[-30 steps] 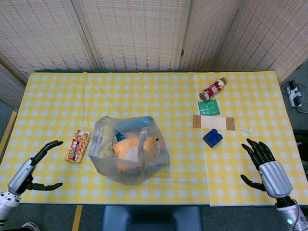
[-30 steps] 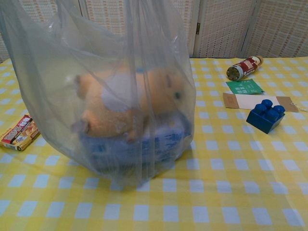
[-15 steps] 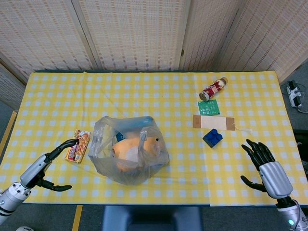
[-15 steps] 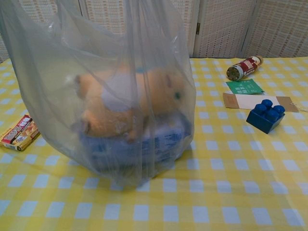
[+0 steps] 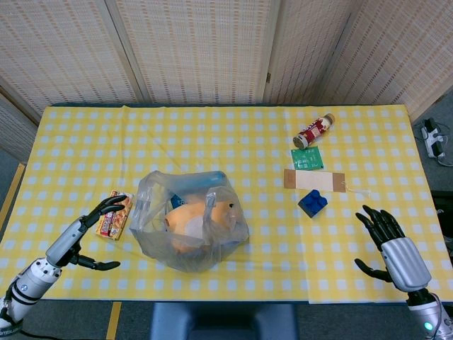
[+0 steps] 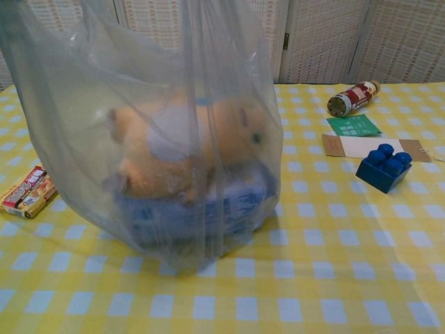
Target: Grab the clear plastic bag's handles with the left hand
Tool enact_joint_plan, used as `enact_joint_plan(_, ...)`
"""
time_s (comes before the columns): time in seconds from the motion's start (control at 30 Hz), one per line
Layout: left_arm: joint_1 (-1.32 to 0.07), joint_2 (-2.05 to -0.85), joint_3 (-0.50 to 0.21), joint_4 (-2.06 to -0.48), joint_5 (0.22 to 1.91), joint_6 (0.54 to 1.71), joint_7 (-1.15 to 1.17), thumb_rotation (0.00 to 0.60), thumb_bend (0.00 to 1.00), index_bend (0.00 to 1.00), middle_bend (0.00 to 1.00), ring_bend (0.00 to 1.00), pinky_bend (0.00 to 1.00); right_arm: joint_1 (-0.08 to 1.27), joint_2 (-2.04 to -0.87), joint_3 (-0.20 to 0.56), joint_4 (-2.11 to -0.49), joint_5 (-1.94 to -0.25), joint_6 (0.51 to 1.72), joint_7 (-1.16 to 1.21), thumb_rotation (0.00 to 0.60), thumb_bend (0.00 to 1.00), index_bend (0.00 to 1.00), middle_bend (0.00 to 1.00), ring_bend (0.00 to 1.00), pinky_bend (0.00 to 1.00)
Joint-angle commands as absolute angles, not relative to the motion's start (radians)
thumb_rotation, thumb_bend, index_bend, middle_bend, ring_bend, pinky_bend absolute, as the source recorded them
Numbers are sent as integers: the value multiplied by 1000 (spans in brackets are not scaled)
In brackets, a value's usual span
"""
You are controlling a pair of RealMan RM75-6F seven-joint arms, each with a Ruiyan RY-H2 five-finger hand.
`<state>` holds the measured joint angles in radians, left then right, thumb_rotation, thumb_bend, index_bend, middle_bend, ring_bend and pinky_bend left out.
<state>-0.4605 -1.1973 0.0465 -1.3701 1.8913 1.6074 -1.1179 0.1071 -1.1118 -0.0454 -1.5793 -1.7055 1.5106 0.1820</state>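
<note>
Left hand [image 5: 95, 230] is held high over the table's near-left edge, fingers spread and holding nothing, just left of the bag [image 5: 190, 219] mid-table. Right hand [image 5: 391, 244] sits released too, palm-down, well off at near-right

Clear plastic bag [image 5: 190, 221] stands upright on table; handles [image 5: 209, 201] unheld.

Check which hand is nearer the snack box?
Left. The left hand has fingertips high above the snack box, open. The right hand is far across the table, beyond the bag.
</note>
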Motion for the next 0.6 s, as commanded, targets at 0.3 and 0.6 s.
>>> enact_joint_plan(0.3, -494, -1268, 22, -1328, 1886, 1627, -1024, 600, 121, 192, 86, 4, 0, 104, -1104, -45, -1583, -1694, 1506, 184, 600, 266, 0, 0, 0, 0)
enact_joint_plan(0.6, -519, -1281, 25, -1351, 1888, 1611, -971, 600, 123, 220, 127, 37, 0, 100, -1101, -48, -1576, -1704, 1520, 209, 600, 266, 0, 0, 0, 0)
